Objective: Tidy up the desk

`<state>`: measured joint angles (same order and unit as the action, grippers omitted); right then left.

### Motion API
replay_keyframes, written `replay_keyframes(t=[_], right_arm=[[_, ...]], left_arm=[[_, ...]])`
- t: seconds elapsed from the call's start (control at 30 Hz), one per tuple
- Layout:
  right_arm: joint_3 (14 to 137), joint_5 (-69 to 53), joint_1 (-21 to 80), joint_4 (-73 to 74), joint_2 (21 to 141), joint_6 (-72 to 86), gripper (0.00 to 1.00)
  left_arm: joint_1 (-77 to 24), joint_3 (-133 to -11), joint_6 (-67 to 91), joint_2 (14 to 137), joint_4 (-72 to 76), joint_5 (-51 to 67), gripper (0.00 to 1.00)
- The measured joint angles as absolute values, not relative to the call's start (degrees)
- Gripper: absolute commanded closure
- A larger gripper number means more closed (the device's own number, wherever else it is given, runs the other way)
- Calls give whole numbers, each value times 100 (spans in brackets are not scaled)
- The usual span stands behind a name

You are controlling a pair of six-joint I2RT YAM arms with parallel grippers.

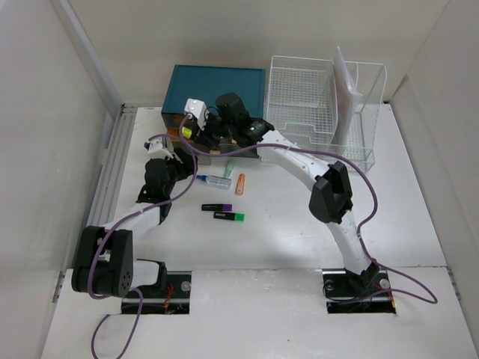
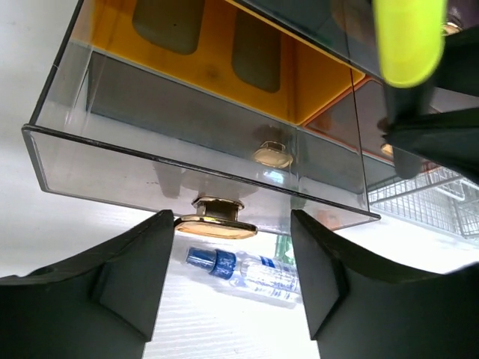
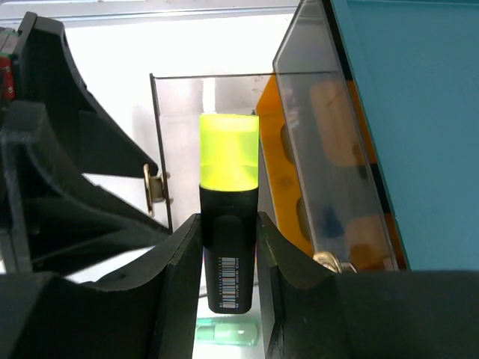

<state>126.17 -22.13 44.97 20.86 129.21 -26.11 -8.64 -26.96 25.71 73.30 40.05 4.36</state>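
While the left gripper's [image 2: 228, 254] black fingers stand apart on either side of a round brass-coloured knob [image 2: 217, 217], not touching it, the smoky clear plastic drawer [image 2: 150, 172] carrying it juts from the teal cabinet [image 1: 217, 86] at the far edge of the flat white desk [image 1: 299, 239]. The right gripper [image 3: 228, 254] is clamped on a black highlighter [image 3: 228, 164] with a glossy yellow cap pointing toward that drawer. Two more highlighters, one purple-capped [image 1: 216, 207] and one green-capped [image 1: 229, 216], lie side by side near the desk's middle. One orange marker [image 1: 240, 184] and one blue-capped clear tube [image 2: 247, 271] lie beyond them. An orange tray [image 2: 224, 67] sits in the open drawer.
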Motion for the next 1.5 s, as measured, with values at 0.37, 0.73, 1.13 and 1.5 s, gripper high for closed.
replay_keyframes(t=[0.37,0.73,1.13,1.5], right_arm=[[13026,-2115,4539,1966,13541,-2565,87],[13111,-2029,4541,1892,13690,-2482,43],[12114,-1833,4552,1946,12326,-2510,42],[9933,-2906,4571,3146,10060,-4206,43]], left_arm=[[-864,-2523,2589,7072,3940,436,27],[-864,-2381,2606,6626,3824,436,22],[-864,-2093,2611,5944,3522,440,33],[-862,-1667,2606,5369,3424,816,43]])
